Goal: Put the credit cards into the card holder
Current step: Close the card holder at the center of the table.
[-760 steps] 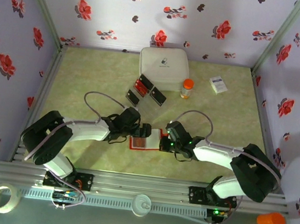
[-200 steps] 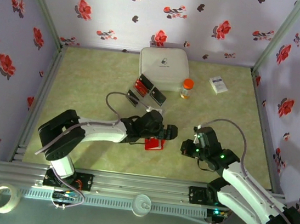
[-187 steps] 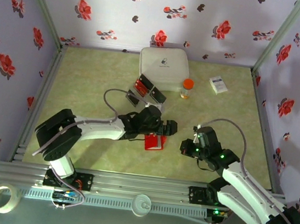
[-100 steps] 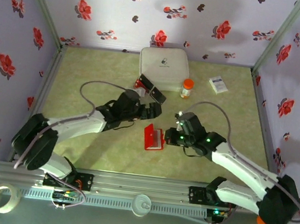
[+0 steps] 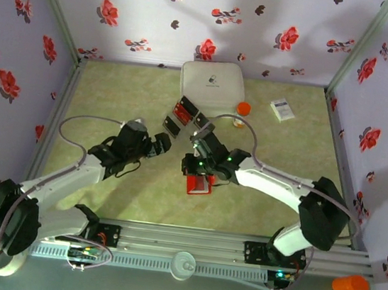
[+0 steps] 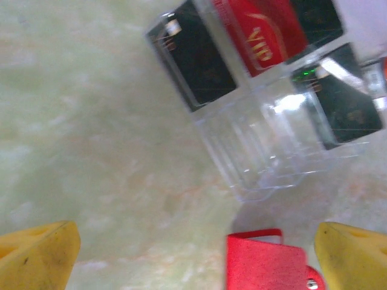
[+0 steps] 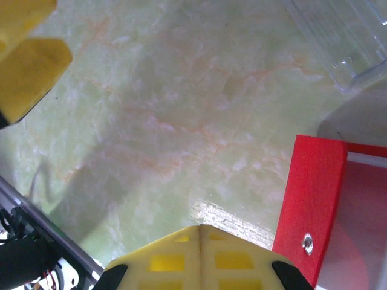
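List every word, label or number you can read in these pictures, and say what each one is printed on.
"VIP": gold letters on the red credit card, seen from the left wrist.
White lidded box: a small dark mark on the lid, too small to read.
Small white printed box: the print is too small to read.

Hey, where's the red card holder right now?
In the top view the card holder lies near the middle of the table, just nearer the arm bases than the shut right gripper, with the clear card stand behind it.

Overhead view, wrist close-ups (sharing card holder (image 6: 266, 263))
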{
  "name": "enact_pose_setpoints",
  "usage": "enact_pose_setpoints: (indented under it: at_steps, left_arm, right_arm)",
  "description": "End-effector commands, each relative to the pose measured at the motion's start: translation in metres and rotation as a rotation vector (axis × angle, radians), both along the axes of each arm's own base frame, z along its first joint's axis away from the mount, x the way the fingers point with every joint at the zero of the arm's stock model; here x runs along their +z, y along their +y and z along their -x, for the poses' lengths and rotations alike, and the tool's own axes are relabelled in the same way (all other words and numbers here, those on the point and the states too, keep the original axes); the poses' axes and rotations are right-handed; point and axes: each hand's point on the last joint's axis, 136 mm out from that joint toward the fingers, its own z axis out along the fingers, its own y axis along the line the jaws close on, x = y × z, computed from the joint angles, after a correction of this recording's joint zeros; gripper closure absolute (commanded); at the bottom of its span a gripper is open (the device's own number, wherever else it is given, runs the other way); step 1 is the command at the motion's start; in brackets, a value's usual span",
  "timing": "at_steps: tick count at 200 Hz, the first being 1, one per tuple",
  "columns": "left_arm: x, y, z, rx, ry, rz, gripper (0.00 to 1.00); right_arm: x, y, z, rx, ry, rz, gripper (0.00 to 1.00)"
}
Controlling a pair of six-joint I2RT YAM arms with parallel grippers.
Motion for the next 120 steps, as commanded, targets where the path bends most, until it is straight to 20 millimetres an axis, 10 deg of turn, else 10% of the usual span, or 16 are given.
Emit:
enact_pose_setpoints:
  at_steps: [1,120]
  left_arm:
    - [-0.016,0.018,0.01,0.044,0.041,-0.052,0.0]
    - [-0.035,-0.006,0.016,-0.126,0.105,-0.119,0.0]
  right_arm:
    - [-0.001,0.015,-0.006,0.031,-0.013,-0.003,0.98]
    - [-0.048,-0.043,-0.008,-0.065,-0.02,0.169,1.0]
